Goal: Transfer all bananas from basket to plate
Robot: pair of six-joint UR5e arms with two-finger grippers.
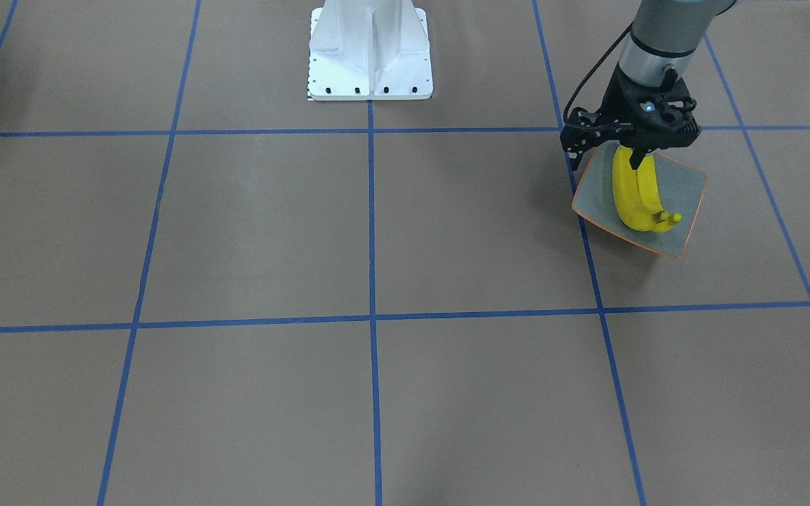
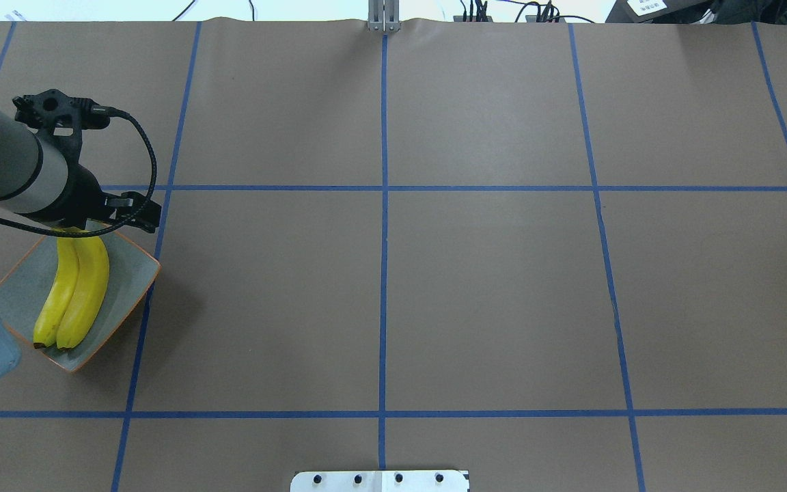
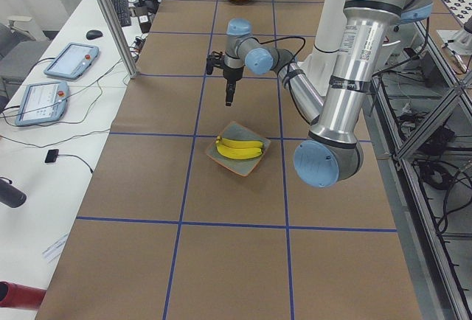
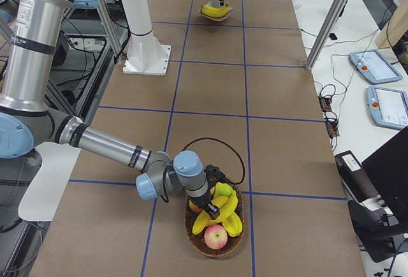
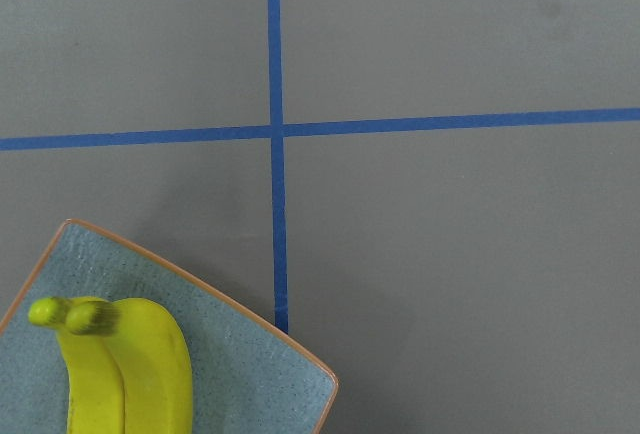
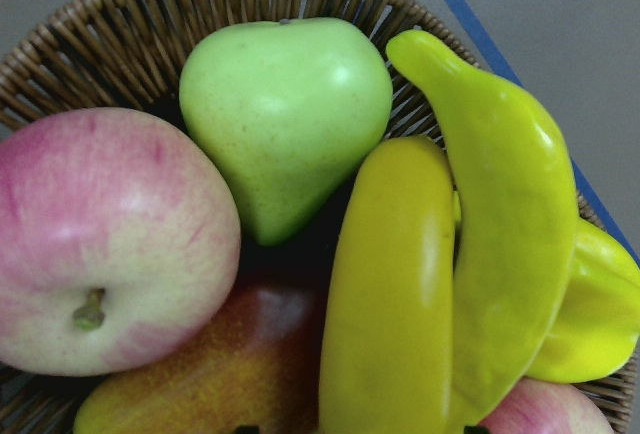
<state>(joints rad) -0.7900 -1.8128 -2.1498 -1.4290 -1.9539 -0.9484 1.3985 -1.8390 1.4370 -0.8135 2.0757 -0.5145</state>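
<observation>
Two bananas (image 2: 72, 290) lie side by side and touching on the plate (image 2: 130, 273), at the table's (image 2: 489, 287) 9 o'clock edge in the overhead view, stems toward 12 o'clock. At least two more bananas (image 6: 390, 294) are piled in the basket (image 6: 100, 24) at the 3 o'clock edge, at 4 o'clock from a green pear (image 6: 285, 114) and leaning against it. The right gripper (image 4: 213, 212) hangs low over that pile; whether its fingers are apart or together I cannot tell. The step in hand looks like the next pick. It would go best taken across the middle of the top, greener banana, pinching its narrow flanks, then lifting straight up so the pear and the pink apple (image 6: 110, 234) are not dragged along. The skins are smooth, glossy and curved, so an off-centre pinch could let one swivel or slip. The basket is coarse brown wicker, and the dish is glazed grey-green with a thin orange rim. The left gripper (image 1: 635, 160) hovers over the plate's 12 o'clock corner, fingers apart and empty.
</observation>
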